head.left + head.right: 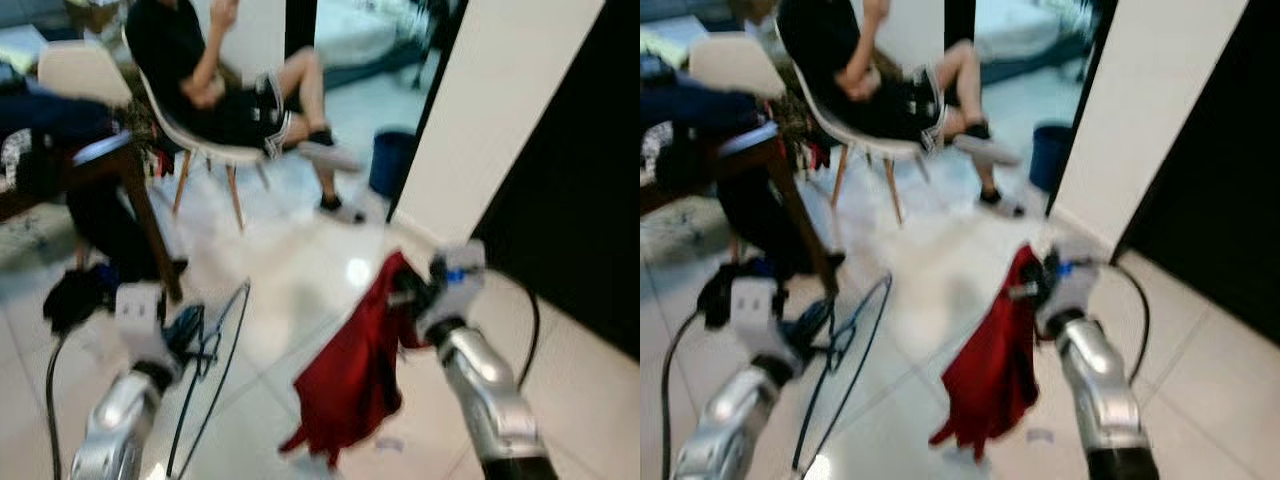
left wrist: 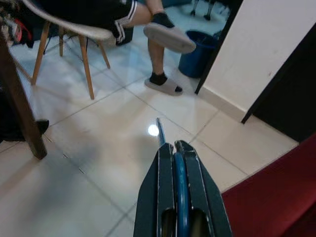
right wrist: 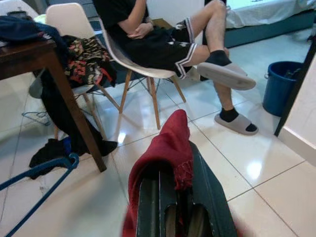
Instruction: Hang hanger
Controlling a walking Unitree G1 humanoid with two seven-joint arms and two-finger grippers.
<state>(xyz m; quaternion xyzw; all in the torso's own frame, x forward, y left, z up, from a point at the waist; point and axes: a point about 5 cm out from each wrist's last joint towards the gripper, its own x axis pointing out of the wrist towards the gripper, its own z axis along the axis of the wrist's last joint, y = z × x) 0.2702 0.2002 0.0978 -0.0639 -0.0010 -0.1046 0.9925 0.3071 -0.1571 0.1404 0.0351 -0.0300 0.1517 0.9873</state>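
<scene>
My left gripper [image 2: 178,148] is shut on a thin blue hanger [image 2: 180,183]. The hanger's wire frame [image 1: 222,345] hangs low over the tiled floor, just right of that gripper [image 1: 185,325], and shows as a blue hook [image 3: 47,180] in the right wrist view. My right gripper [image 1: 405,290] is shut on a red garment [image 1: 350,385], which drapes down from the fingers toward the floor. Its cloth bunches over the fingers [image 3: 168,143]. The two grippers are held apart, and the hanger is outside the garment.
A person [image 1: 215,80] sits in a white chair [image 1: 205,150] ahead. A dark wooden table [image 1: 105,160] piled with clothes stands at left, with black clothes [image 1: 72,295] on the floor below. A blue bin [image 1: 392,160], a white wall [image 1: 500,120] and a dark door [image 1: 580,200] are at right.
</scene>
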